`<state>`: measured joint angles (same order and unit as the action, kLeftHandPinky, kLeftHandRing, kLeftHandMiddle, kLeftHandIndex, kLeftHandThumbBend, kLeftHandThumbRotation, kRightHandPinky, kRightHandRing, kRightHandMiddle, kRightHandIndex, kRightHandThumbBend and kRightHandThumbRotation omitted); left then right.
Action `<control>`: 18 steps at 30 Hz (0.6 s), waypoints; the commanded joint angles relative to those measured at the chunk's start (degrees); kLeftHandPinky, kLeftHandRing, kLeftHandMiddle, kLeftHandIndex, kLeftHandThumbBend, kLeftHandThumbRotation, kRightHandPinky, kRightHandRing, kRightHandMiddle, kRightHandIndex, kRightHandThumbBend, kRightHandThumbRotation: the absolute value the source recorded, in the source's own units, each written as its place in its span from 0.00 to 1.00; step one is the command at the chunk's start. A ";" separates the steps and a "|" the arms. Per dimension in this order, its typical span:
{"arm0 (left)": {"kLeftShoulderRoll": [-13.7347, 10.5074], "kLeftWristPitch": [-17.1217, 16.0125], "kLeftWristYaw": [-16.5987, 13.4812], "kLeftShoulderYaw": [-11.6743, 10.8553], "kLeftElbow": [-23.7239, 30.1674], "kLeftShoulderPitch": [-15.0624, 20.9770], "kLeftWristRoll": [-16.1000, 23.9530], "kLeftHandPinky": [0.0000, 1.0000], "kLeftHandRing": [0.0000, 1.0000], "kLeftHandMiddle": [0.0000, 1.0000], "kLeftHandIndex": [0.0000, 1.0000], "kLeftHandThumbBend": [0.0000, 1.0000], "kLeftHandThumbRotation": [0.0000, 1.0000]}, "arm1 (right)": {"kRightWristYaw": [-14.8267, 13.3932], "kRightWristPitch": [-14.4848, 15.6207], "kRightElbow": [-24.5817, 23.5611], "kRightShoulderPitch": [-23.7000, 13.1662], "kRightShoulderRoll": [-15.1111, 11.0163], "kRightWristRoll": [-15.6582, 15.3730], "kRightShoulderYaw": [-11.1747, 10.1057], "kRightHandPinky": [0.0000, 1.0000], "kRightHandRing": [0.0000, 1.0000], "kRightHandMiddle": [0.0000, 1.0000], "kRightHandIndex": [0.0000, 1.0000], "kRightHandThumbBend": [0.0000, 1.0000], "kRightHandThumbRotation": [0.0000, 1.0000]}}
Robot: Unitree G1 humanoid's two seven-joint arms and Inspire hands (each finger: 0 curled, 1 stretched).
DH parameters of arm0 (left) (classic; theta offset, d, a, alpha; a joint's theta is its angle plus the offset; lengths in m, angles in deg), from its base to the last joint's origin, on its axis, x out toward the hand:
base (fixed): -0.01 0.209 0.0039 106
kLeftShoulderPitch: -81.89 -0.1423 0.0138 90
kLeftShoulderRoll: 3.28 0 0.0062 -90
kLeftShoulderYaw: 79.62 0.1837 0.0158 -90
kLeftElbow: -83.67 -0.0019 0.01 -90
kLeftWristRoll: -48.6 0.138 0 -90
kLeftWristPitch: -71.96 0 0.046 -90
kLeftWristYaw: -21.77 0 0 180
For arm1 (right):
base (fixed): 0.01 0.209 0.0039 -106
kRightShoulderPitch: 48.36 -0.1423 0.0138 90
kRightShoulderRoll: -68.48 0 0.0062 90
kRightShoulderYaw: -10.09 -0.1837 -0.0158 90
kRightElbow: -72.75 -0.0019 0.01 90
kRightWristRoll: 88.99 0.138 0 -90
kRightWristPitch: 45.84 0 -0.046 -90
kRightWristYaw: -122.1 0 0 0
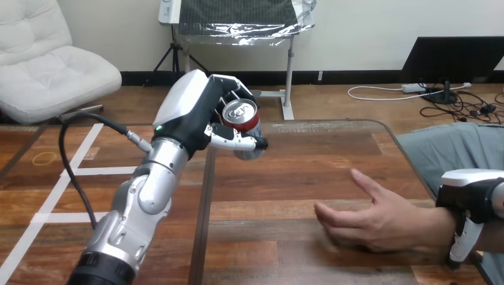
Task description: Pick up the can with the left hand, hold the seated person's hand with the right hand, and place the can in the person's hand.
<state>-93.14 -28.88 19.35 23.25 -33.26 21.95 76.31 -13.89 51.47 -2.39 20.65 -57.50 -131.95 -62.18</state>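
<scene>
Fingers (236,88) of the robot's black-and-white left hand (190,113) are clamping round the red aluminium drinks can (243,116), thumb pressing across its front, and the can is riding tilted, silver top facing us, high above the far left part of the dark wooden tabletop (309,172).

Over on the right, the person's hand (371,222) is held open above the tabletop, thumb up and palm turned toward the can, well apart from it. The robot's right hand (469,193) is sitting over the person's wrist (444,228), and a white finger is hooking down the wrist's near side, so I'm reading that as a hold.

To my eye the pickup and the hand-hold are done and the carry across is what's left, and that's where I'm seeing the risk. The can is leaning in the grasp, so a quick swing could let it slide out and drop on the wood. The palm is facing sideways rather than up, so a can released early could roll straight off it. If the wrist shifts under that light hold, the left hand could be aiming at the wrong spot.
</scene>
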 commanded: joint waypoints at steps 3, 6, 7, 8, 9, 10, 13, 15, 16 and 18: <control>1.93 -0.61 -0.17 0.55 -1.02 7.01 -0.20 0.33 0.38 0.45 0.51 0.61 0.00 | 0.26 -0.50 -1.12 -5.11 -2.52 0.38 -2.30 0.29 0.41 0.52 0.49 0.68 0.00; 2.45 -0.06 -0.04 0.85 -1.45 7.65 0.17 0.32 0.38 0.45 0.51 0.61 0.00 | 0.58 -0.37 -1.03 -6.17 -2.50 -0.13 -2.10 0.30 0.41 0.51 0.49 0.69 0.00; 2.71 0.13 0.06 0.99 -1.61 7.95 0.27 0.32 0.38 0.45 0.51 0.61 0.00 | 0.88 -0.23 -1.14 -6.66 -2.47 -0.13 -2.14 0.30 0.41 0.51 0.49 0.69 0.00; 2.87 0.20 0.13 1.05 -1.74 8.14 0.32 0.32 0.38 0.45 0.51 0.61 0.00 | 1.08 -0.16 -1.22 -6.97 -2.43 -0.09 -2.19 0.30 0.40 0.51 0.49 0.69 0.00; 2.98 0.25 0.17 1.09 -1.84 8.27 0.36 0.32 0.38 0.45 0.51 0.60 0.00 | 1.22 -0.11 -1.26 -7.17 -2.41 -0.07 -2.22 0.30 0.40 0.50 0.49 0.70 0.00; 3.24 0.34 0.22 1.22 -2.07 8.58 0.42 0.32 0.38 0.45 0.51 0.60 0.00 | 0.86 -0.56 -1.33 -7.37 -2.44 0.33 -2.56 0.29 0.40 0.50 0.49 0.70 0.00; 3.82 0.18 0.36 1.40 -2.92 9.29 0.28 0.32 0.38 0.45 0.51 0.60 0.00 | 0.21 -1.31 -1.28 -7.89 -2.41 0.86 -3.01 0.30 0.40 0.49 0.49 0.72 0.00; 4.13 -0.09 0.56 1.40 -3.31 9.60 0.00 0.32 0.38 0.45 0.51 0.60 0.00 | 0.25 -1.29 -1.39 -8.22 -2.40 0.83 -3.06 0.31 0.40 0.49 0.48 0.73 0.00; 4.42 -0.37 0.46 1.50 -3.82 9.96 -0.02 0.32 0.38 0.45 0.51 0.60 0.00 | 0.40 -1.31 -1.50 -8.61 -2.41 0.68 -2.98 0.31 0.41 0.50 0.48 0.73 0.00; 4.73 -0.68 0.27 1.61 -4.42 10.37 0.03 0.32 0.38 0.45 0.50 0.60 0.00 | 0.58 -1.36 -1.57 -9.03 -2.43 0.50 -2.86 0.32 0.42 0.50 0.47 0.73 0.00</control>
<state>-89.89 -28.45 20.12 24.54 -36.68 23.85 76.55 -12.93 50.05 -2.51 18.10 -57.57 -131.56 -62.28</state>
